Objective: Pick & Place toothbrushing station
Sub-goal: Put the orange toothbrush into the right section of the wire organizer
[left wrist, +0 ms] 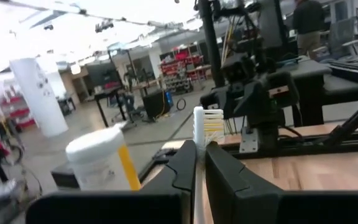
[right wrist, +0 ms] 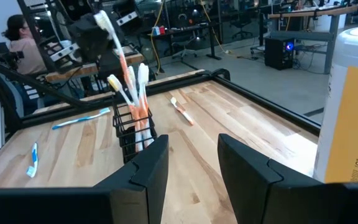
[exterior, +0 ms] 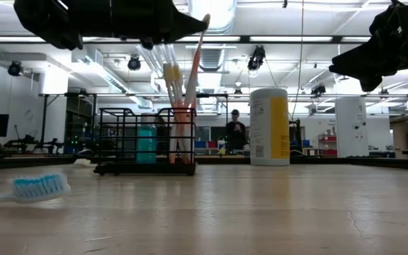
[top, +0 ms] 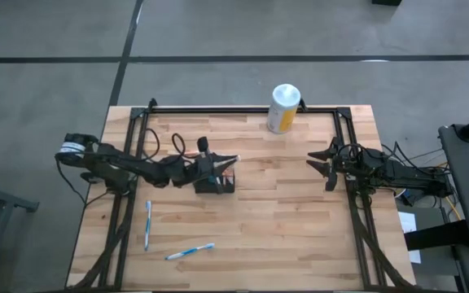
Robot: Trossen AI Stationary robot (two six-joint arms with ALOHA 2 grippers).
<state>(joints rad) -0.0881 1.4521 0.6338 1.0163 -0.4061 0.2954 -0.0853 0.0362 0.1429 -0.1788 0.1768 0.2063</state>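
I see the small black wire basket sitting on the wooden tabletop, a bit left of the middle. A few orange and white toothbrushes stand up inside it, and something teal is in there too.

My left gripper is right above the basket. Its fingers are squeezed almost all the way together on one toothbrush. In the left wrist view the white and yellow bristles poke up just past the fingertips. In the low view this toothbrush leans, with its bottom end down in the basket and its top end up at the gripper.

My right gripper is over the right side of the tabletop, well apart from the basket. It hangs in the air, its fingers are partly open, and it holds nothing.

Two blue and white toothbrushes lie flat on the tabletop near the front left. One points front to back, and the other lies near it, slanted. A small orange toothbrush lies on the wood beside the basket.

A white tub with a yellow label stands at the back edge of the tabletop, away from the basket.

A person is in the room far behind the tabletop.
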